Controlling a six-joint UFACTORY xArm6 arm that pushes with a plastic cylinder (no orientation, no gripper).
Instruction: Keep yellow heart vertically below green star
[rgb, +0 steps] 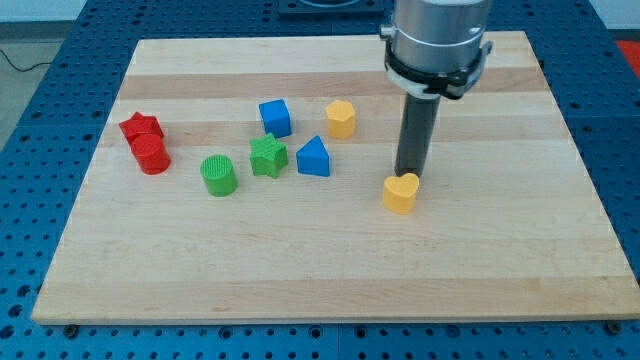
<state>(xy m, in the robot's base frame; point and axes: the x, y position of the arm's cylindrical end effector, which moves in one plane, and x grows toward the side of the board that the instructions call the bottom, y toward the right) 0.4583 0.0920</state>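
The pale wooden surface carries eight small plastic blocks. A yellow heart lies right of a green star, blue triangular block and green cylinder. Farther up sit a blue cube and yellow block; a red star and red cylinder sit at the view's left.

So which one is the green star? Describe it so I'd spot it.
Look at the cluster on the wooden board's left half. The green star sits there between the green cylinder and blue triangle, below the blue cube. It is the only green piece with points.

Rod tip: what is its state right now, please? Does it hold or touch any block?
My tip: no gripper, so nothing is held; it stands right behind the yellow heart, at its top edge, seemingly touching. The green star lies a little left of the view's middle.
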